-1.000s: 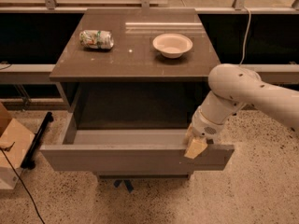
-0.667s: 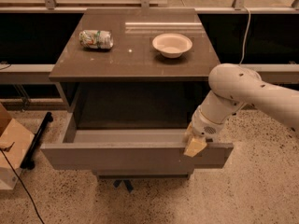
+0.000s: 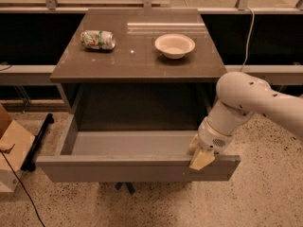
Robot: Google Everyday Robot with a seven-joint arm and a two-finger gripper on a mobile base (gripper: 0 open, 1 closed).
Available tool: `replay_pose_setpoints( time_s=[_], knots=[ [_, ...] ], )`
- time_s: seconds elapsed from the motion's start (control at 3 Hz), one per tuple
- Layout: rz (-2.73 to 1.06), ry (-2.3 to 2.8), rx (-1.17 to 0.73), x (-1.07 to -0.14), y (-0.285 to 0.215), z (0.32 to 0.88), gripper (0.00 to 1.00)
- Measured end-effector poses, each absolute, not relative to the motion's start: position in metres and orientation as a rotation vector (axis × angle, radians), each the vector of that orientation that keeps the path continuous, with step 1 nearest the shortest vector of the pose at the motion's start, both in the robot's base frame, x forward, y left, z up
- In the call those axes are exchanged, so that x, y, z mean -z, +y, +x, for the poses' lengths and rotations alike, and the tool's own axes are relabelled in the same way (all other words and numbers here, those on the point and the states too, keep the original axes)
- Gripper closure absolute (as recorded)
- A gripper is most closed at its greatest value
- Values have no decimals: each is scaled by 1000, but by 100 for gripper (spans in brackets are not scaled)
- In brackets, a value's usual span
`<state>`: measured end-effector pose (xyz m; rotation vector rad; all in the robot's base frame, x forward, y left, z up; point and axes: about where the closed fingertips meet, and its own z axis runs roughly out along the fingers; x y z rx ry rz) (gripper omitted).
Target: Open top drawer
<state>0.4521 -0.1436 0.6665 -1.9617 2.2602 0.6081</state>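
Note:
The top drawer [image 3: 118,168] is pulled far out of the grey-brown cabinet, showing its pale grey inside [image 3: 128,143], which holds nothing I can see. My gripper [image 3: 199,155] is at the right end of the drawer's front panel. One pale finger [image 3: 202,159] hangs over the outer face of the panel's top edge and the other [image 3: 193,144] sits on the inner side, so the front panel's top edge lies between them. The white arm reaches in from the right.
On the cabinet top [image 3: 137,60] lie a crushed can [image 3: 97,39] at the left and a white bowl [image 3: 174,45] at the right. A cardboard box [image 3: 12,145] and a black cable [image 3: 19,188] are on the floor at the left.

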Motion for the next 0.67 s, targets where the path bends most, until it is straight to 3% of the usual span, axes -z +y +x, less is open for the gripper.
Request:
replay_pose_setpoints(
  time_s=[0.67],
  knots=[
    [-1967,2260,-613,-664,-143,451,50]
  ],
)
